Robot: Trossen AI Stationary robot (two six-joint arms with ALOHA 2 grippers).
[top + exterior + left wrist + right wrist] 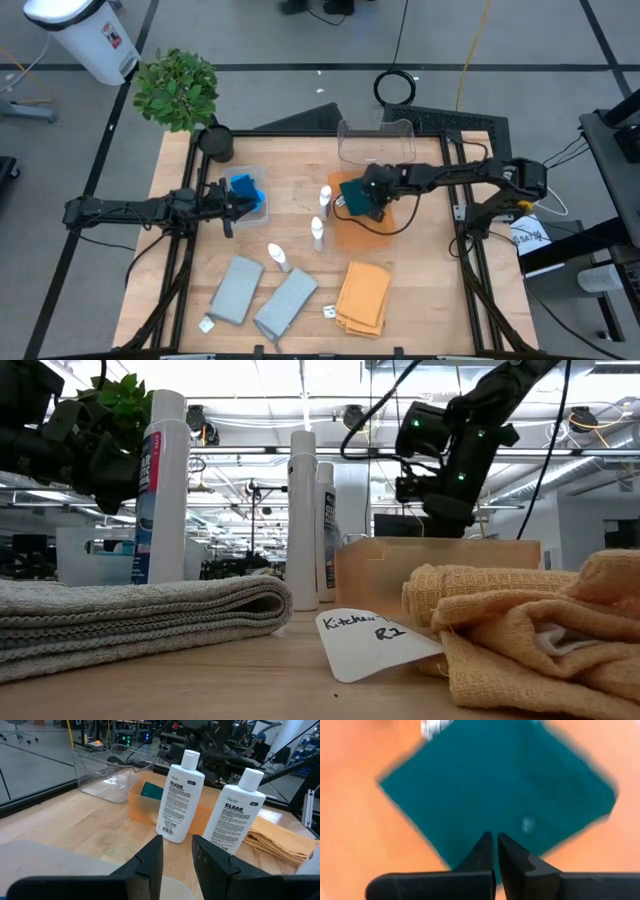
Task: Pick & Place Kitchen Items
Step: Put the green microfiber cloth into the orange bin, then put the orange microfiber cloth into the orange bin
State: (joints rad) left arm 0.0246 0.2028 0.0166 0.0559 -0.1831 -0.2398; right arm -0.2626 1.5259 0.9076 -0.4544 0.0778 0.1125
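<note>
A dark green cloth [352, 193] [495, 780] lies flat in the orange tray [352, 236] right of the table's middle. My right gripper [373, 200] [493, 839] hangs shut over the cloth, slanting down, with nothing between its fingers. In the low view it [440, 510] stands above the tray's wall [440, 565]. Three white bottles [325, 197] [317, 232] [278, 257] stand upright left of the tray. My left gripper [232, 203] [177, 852] waits open at the left, pointing level at two of the bottles [180, 795] [237, 812].
Blue sponges [246, 188] lie in a clear bin [262, 205] beside my left gripper. Another clear bin [375, 140] stands at the far edge behind the tray. Two grey cloths [235, 290] [287, 300] and orange cloths [362, 295] lie along the near edge. A potted plant [178, 88] stands far left.
</note>
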